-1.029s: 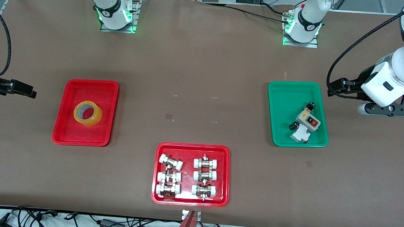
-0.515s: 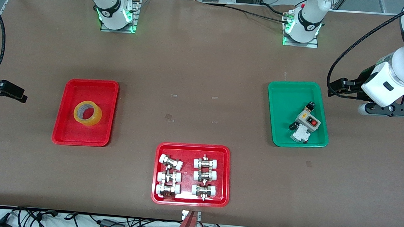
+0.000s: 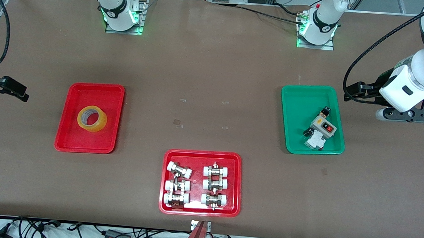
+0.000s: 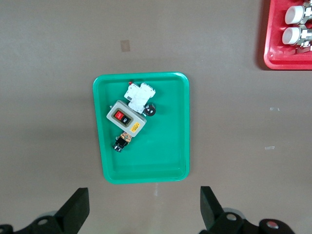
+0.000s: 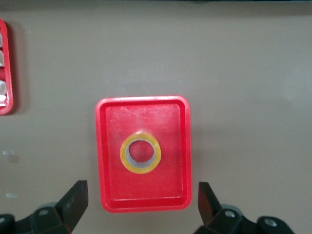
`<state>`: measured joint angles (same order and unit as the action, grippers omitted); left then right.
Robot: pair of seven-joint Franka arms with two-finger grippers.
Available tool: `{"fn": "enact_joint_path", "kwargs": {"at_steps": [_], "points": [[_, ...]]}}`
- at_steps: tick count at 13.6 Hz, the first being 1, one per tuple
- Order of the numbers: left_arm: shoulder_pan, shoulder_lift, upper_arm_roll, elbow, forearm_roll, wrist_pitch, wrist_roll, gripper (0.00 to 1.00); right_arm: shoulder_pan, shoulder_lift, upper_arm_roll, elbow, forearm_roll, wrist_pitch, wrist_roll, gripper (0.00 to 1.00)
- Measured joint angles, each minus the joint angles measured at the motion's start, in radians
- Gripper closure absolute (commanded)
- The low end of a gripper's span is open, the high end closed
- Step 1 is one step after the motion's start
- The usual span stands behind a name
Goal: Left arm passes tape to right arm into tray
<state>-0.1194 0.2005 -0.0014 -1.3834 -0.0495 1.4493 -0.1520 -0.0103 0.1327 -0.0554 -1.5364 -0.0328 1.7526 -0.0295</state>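
Note:
The yellow tape [image 3: 92,118] lies flat in the plain red tray [image 3: 72,137] toward the right arm's end of the table. It also shows in the right wrist view [image 5: 140,154], inside the tray [image 5: 110,192]. My right gripper [image 5: 140,204] is open and empty, high over the table beside that tray; only a part of the right arm [image 3: 7,86] shows in the front view. My left gripper [image 4: 142,212] is open and empty. In the front view the left gripper [image 3: 406,115] hangs over the table beside the green tray.
A green tray [image 3: 297,101] with a grey switch box [image 3: 323,127] and small parts lies toward the left arm's end. A red tray [image 3: 164,203] with several white-capped metal fittings lies nearest the front camera. Cables hang off both arms.
The right arm's black part has drawn away from the plain red tray toward the table's end. The tape and the left arm have not moved.

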Motion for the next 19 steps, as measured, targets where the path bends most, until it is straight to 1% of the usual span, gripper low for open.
{"fn": "enact_joint_path", "kwargs": {"at_steps": [3,6,19], "points": [[0.000,0.000,0.000,0.000,0.000,0.000,0.000,0.00,0.002,-0.108,0.001,-0.141,-0.010,0.016,-0.004,0.00],[0.000,0.000,0.000,0.000,0.000,0.000,0.000,0.00,0.002,-0.165,0.001,-0.211,-0.010,0.017,-0.013,0.00],[0.000,0.000,0.000,0.000,0.000,0.002,0.000,0.00,0.005,-0.169,0.003,-0.220,-0.010,0.005,-0.033,0.00]]}}
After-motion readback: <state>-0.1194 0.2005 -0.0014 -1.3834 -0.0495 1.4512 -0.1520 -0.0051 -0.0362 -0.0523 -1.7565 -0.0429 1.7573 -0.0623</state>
